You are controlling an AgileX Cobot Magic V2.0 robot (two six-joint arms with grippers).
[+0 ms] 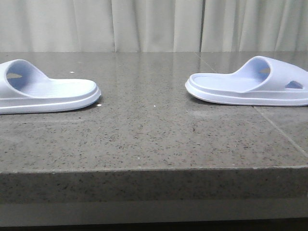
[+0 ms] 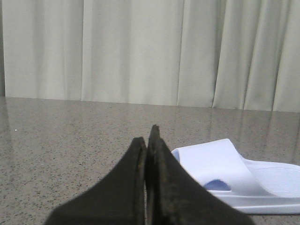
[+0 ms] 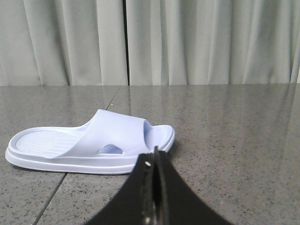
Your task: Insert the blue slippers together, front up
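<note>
Blue slippers, pair, lying unjoined on grey stone table (image 1: 144,139)

Left slipper (image 1: 45,91) and right slipper (image 1: 252,84) are lying soles down, well apart, heels facing inward, likely awaiting pickup. Left gripper (image 2: 149,140) and right gripper (image 3: 156,157) are sitting clenched, empty, each near its slipper. Curtain (image 1: 154,24) is hanging behind; nothing is obstructing.

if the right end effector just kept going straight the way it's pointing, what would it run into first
Probably the slipper lying ahead of the right end effector: its shut tips point above the slipper's open end. Depth is unclear from this view, so it might just catch that end.
</note>
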